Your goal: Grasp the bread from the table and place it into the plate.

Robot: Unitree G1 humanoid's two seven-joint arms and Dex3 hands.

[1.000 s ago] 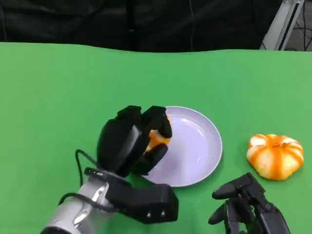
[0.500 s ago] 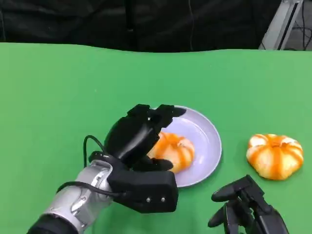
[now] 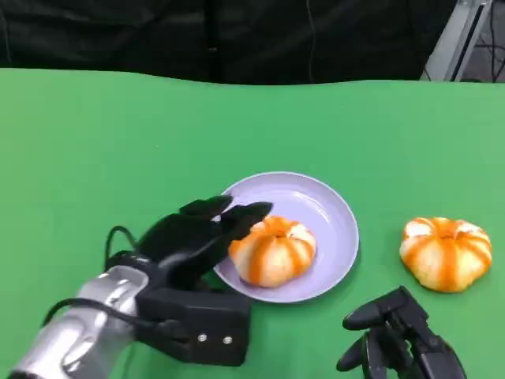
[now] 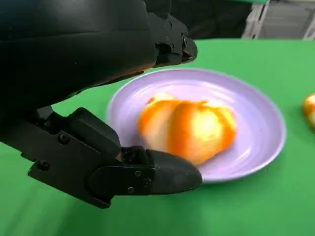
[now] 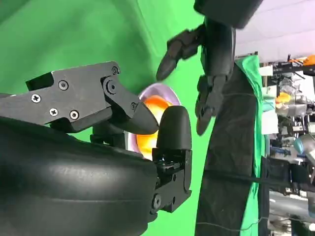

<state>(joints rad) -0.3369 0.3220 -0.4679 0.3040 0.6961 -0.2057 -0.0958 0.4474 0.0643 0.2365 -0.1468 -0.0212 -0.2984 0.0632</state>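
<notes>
You can see just part of the black right hand (image 3: 402, 339) at the bottom edge, and its fingers are loosely curled. The black left hand (image 3: 197, 237) has let go and pulled back, fingers spread. The round orange-striped bread (image 3: 272, 249) now lies in the pale purple plate (image 3: 335, 221). Another orange-striped bun (image 3: 446, 253) sits on the green table (image 3: 95, 142).

Left hand (image 3: 193, 237) fingers spread, holding nothing; right hand (image 3: 398, 335) loosely curled.

lab: green-draped table (image 3: 95, 142), black backdrop (image 3: 237, 39)
</notes>
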